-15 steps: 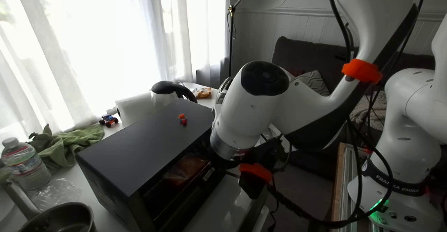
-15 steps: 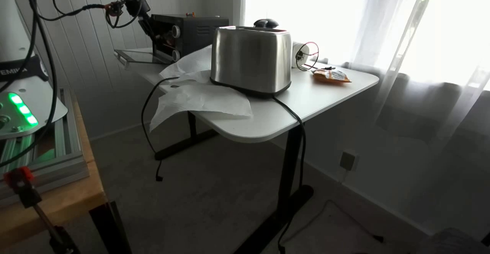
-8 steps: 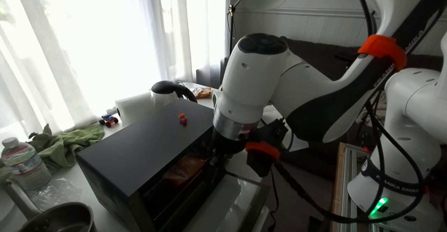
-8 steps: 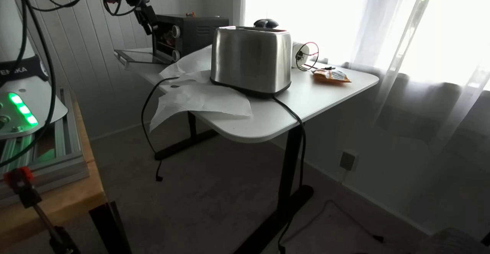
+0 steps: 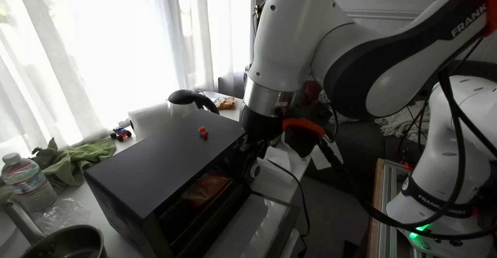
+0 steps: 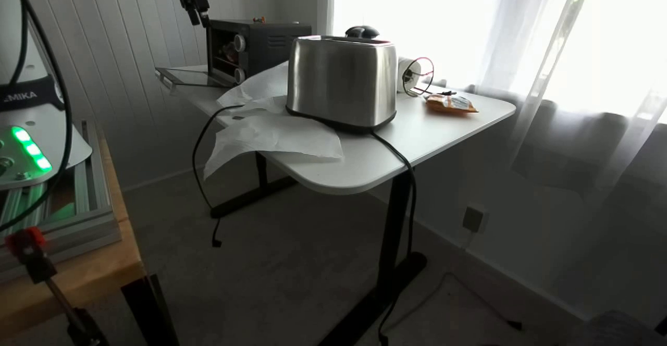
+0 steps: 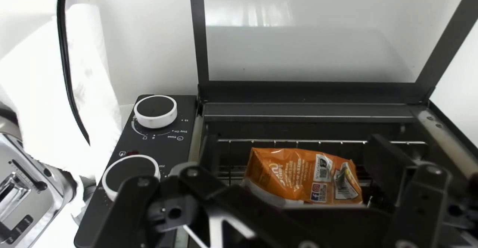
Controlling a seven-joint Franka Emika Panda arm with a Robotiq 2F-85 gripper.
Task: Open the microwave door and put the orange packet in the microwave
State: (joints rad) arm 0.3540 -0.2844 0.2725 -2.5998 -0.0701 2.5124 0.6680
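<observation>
The microwave [image 5: 167, 161] is a matte black oven; it also shows in an exterior view [image 6: 279, 44] beyond the toaster. Its door [image 5: 248, 227] hangs open, folded down flat; the wrist view shows its glass panel [image 7: 310, 50]. The orange packet [image 5: 205, 188] lies inside the oven; in the wrist view the packet [image 7: 298, 173] rests on the wire rack. My gripper [image 7: 293, 156] is open, fingers wide apart with nothing held between them. In an exterior view the gripper [image 6: 200, 22] is at the top front edge of the oven, outside it.
A small red toy [image 5: 203, 133] sits on the oven top. A steel toaster [image 6: 341, 83], paper sheets [image 6: 276, 137] and another orange packet [image 6: 451, 103] are on the white table [image 6: 417, 132]. A kettle [image 5: 190, 102], pot [image 5: 66, 242] and bottle [image 5: 29, 182] stand around the oven.
My gripper has moved up and back out of the oven's mouth to its top front edge. The orange packet stays inside. The door stays down.
</observation>
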